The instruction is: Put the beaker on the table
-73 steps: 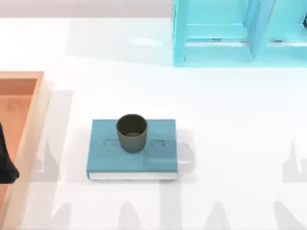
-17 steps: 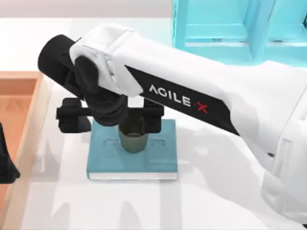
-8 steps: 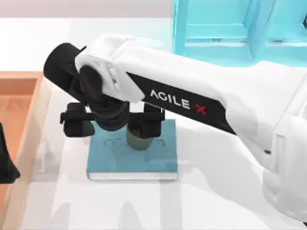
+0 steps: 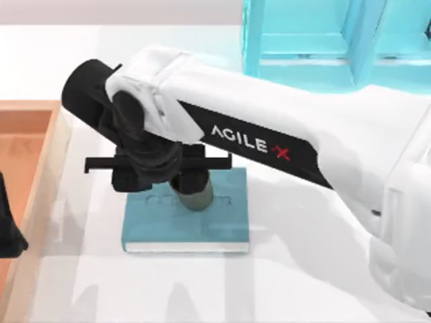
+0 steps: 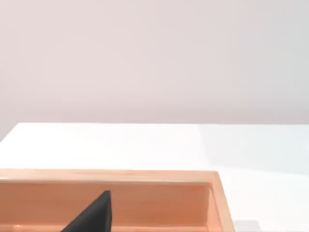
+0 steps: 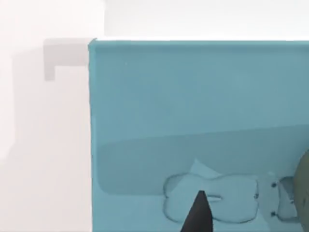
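Observation:
The olive-grey beaker stands upright on the teal-blue book, which lies on the white table. My right gripper hangs low right over the beaker, open, its fingers drawn partway in. The right wrist view has one dark fingertip above the book's cover, with the beaker's side a gap away from it. My left gripper is parked at the left edge over the orange tray.
A light-blue cabinet stands at the back right. The orange tray's wall runs along the table's left side. My right arm reaches across from the right, covering much of the table behind the book.
The right gripper's fingers have drawn inward from their wide spread around the beaker. The beaker has shifted a little to the right and back on the book, which has stayed in place. The left arm has not moved.

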